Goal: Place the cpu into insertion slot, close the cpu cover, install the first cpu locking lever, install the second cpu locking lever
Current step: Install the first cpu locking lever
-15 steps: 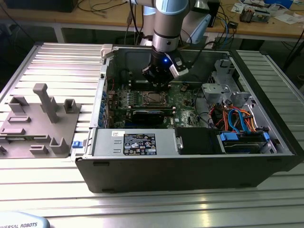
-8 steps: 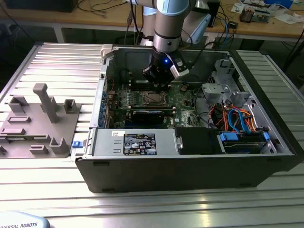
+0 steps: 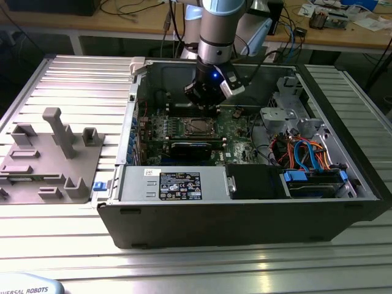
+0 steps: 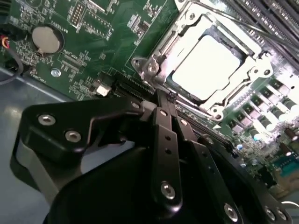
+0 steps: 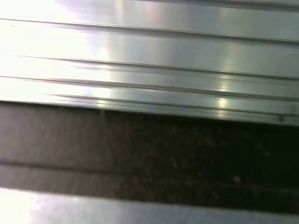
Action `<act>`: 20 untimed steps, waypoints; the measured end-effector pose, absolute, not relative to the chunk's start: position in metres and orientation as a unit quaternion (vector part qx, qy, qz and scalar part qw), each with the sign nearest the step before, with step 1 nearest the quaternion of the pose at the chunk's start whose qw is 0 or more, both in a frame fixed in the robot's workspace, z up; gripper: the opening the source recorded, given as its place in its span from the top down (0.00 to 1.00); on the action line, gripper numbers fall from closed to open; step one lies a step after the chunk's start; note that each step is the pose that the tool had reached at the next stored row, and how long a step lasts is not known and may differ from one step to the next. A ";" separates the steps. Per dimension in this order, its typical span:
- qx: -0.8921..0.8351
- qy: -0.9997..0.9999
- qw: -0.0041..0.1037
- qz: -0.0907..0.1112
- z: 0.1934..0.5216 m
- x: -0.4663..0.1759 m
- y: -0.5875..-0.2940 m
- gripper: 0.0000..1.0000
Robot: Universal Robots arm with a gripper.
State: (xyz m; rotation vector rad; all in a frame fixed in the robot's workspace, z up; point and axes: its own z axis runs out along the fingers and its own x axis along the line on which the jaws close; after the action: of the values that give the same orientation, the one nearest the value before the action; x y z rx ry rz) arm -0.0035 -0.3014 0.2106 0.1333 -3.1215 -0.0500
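Observation:
In the second wrist view the cpu [image 4: 205, 63] lies flat in the insertion slot [image 4: 211, 31] on the green motherboard [image 4: 107, 42], its pale metal top facing up. The silver cpu cover [image 4: 161, 56] frames it and looks folded down around it. My gripper [image 4: 167, 99] has its two black fingers [image 4: 164, 140] pressed together, tips right at the corner of the socket frame, with nothing seen between them. In the exterior view the gripper [image 3: 205, 101] hangs just behind the socket [image 3: 196, 127] inside the open computer case [image 3: 245, 214].
The case walls surround the board. A black card [image 3: 191, 147] and a power supply box [image 3: 174, 184] lie in front of the socket, with cables and drive bays [image 3: 306, 159] at the exterior view's right. A grey fixture plate [image 3: 49, 162] sits on the ribbed table [image 5: 149, 60].

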 end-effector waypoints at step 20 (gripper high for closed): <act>0.039 -0.999 0.009 0.005 0.218 -0.003 -0.337 0.89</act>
State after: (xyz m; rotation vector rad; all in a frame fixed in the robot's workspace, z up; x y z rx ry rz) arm -0.0034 -0.3371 0.2177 0.1233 -3.1206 0.0163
